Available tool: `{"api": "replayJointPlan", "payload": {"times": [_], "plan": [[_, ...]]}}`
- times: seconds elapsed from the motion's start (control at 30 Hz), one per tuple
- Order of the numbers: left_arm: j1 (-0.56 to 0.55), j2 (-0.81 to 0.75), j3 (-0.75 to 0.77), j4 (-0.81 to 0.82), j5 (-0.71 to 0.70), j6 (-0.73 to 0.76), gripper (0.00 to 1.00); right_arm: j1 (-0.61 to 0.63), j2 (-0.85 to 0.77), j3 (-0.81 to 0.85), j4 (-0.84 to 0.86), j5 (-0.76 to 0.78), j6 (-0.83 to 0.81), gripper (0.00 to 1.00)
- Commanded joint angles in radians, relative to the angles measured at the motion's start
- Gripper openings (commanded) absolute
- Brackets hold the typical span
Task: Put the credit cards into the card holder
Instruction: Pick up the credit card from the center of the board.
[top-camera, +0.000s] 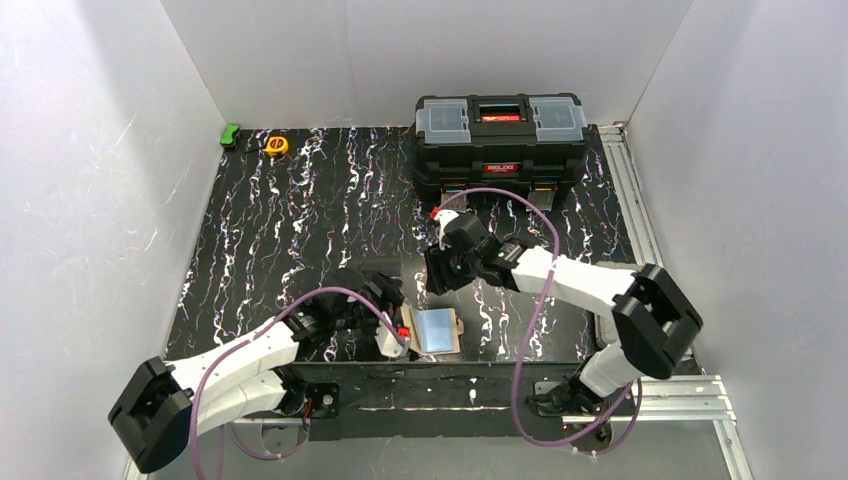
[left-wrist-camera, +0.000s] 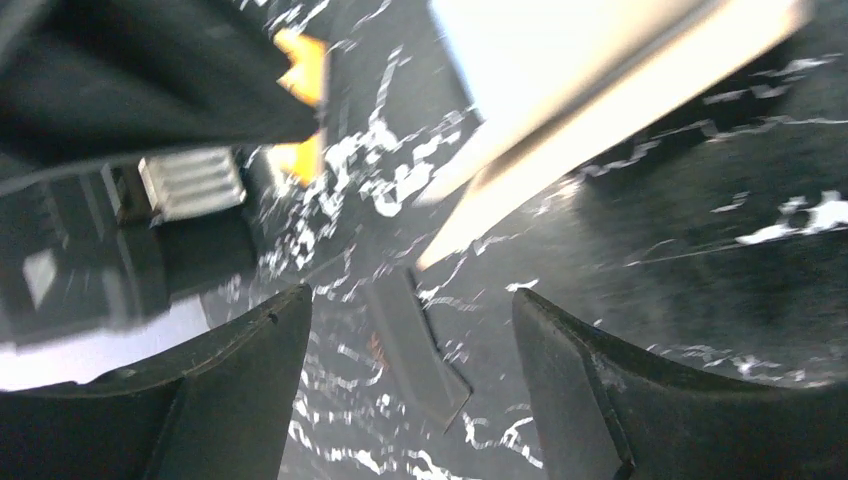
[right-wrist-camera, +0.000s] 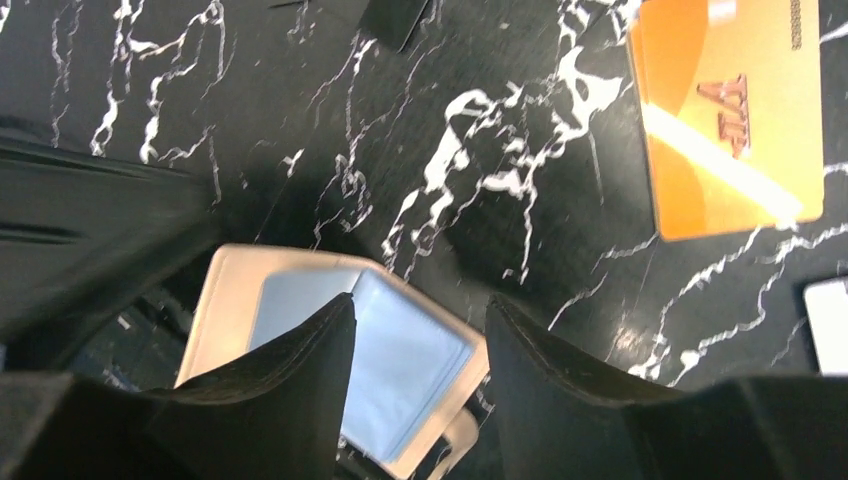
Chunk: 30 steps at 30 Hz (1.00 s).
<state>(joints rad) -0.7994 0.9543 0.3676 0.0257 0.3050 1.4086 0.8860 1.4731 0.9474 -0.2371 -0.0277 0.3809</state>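
Note:
The card holder lies open near the table's front edge, cream outside and pale blue inside. My right gripper hovers open just above it with nothing between its fingers. The orange card lies flat on the table, apart from the holder. My left gripper is open beside the holder's cream edge. The dark card lies flat on the table in the gap between the left fingers, untouched. In the top view the left gripper sits just left of the holder and the right gripper just behind it.
A big black toolbox stands at the back centre. A yellow tape measure and a small green object sit in the back left corner. A white flat item shows at the right wrist view's edge. White walls enclose the black marbled table.

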Motion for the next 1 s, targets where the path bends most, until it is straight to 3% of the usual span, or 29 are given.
{"api": "replayJointPlan", "payload": {"times": [0.0, 0.2, 0.37, 0.53, 0.83, 0.93, 0.97], "plan": [[0.095, -0.091, 0.054, -0.033, -0.029, -0.244, 0.72, -0.062, 0.085, 0.081, 0.122, -0.133, -0.015, 0.61], [0.323, 0.015, 0.133, 0.01, -0.02, -0.454, 0.71, -0.093, 0.192, 0.123, 0.21, -0.239, 0.031, 0.7], [0.473, 0.2, 0.174, 0.082, 0.036, -0.458, 0.7, -0.095, 0.254, 0.144, 0.278, -0.284, 0.076, 0.72], [0.52, 0.377, 0.242, 0.157, 0.1, -0.448, 0.69, -0.11, 0.321, 0.159, 0.321, -0.294, 0.12, 0.73], [0.528, 0.495, 0.361, 0.118, 0.15, -0.47, 0.69, -0.156, 0.405, 0.188, 0.376, -0.354, 0.19, 0.72], [0.539, 0.546, 0.422, 0.058, 0.162, -0.5, 0.69, -0.166, 0.428, 0.205, 0.397, -0.379, 0.219, 0.69], [0.557, 0.567, 0.454, 0.008, 0.179, -0.518, 0.69, -0.167, 0.432, 0.213, 0.412, -0.387, 0.225, 0.6]]}}
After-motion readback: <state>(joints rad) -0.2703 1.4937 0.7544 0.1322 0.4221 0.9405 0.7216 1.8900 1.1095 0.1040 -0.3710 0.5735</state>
